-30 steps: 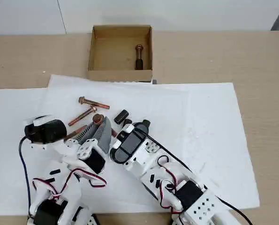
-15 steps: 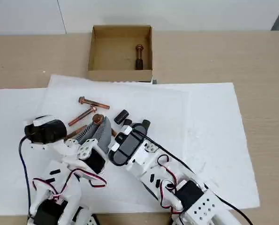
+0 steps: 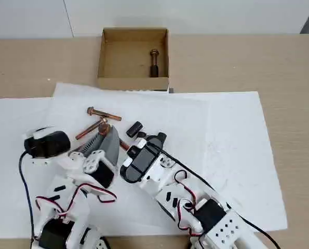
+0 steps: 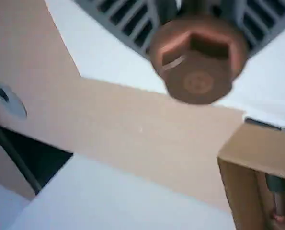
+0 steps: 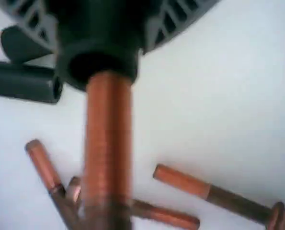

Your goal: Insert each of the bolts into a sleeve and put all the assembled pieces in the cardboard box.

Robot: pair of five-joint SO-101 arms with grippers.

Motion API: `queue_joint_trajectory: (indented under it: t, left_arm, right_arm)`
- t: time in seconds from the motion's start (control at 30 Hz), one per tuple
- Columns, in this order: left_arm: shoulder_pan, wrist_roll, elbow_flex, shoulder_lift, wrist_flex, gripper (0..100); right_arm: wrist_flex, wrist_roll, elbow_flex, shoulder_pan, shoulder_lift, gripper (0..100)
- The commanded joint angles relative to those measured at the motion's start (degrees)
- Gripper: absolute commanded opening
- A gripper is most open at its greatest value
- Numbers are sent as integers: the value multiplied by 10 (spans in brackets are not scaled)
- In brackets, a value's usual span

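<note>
Left of the white sheet's (image 3: 222,129) middle, we find the left gripper (image 3: 105,137) clenched on a bolt (image 4: 197,62). Its shank enters the sleeve (image 5: 98,60) clamped in the right gripper (image 5: 104,21), evidently for mating. Loose bolts (image 3: 103,113) lie just beyond. At the table's far edge, the cardboard box (image 3: 107,82) holds one assembled piece (image 3: 153,63).

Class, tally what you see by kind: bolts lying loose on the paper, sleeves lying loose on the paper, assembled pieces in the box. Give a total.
Loose bolts: 3
Loose sleeves: 3
Assembled pieces in the cardboard box: 1
Total: 7
</note>
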Motion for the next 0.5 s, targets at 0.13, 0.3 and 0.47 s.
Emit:
queue_joint_trajectory:
  t: [0.13, 0.3, 0.47]
  left_arm:
    - [-7, 2, -2, -5, -22, 7]
    - [20, 3, 11, -6, -22, 7]
    - [35, 1, 14, -6, -21, 7]
  right_arm:
    - [-13, 5, -36, -6, -7, 4]
    - [-13, 5, -38, -20, -7, 4]
    - [-13, 5, -38, -24, -7, 4]
